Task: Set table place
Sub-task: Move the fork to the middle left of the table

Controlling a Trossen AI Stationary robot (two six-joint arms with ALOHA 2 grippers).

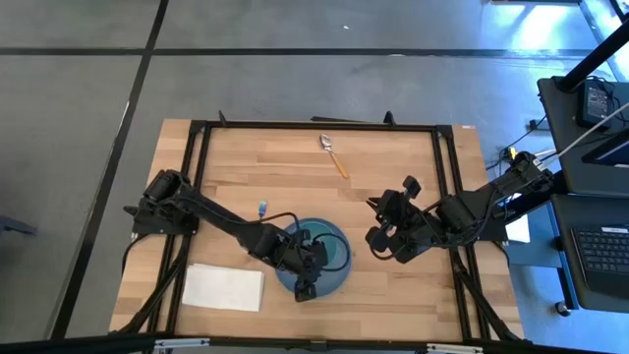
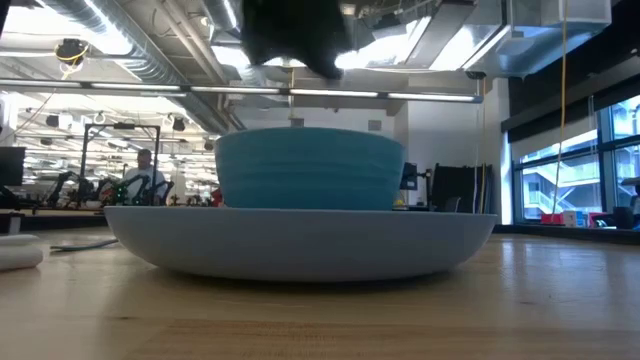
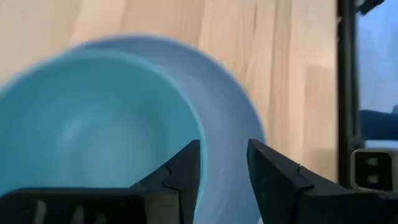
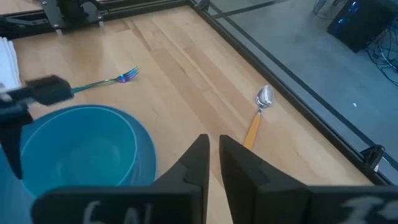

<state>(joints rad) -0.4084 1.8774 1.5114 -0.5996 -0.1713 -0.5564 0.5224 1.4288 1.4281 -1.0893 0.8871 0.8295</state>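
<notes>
Place pieces nearest you: your napkin (image 1: pixel 223 287) lies flat by the table's (image 1: pixel 393 187) front left edge, and just right of it the plate (image 1: pixel 339 267) carries the bowl (image 2: pixel 308 168), with your left gripper (image 1: pixel 306 288) hovering over the bowl's rim, fingers (image 3: pixel 186 171) parted and holding nothing. Farther back, the fork (image 4: pixel 104 82) lies just beyond the plate, tines pointing toward the table's far edge. Your right gripper (image 1: pixel 376 239) hangs right of the plate, fingers nearly together, empty, while the spoon (image 1: pixel 332 153) lies near the far edge, running diagonally with its bowl end toward that edge.
</notes>
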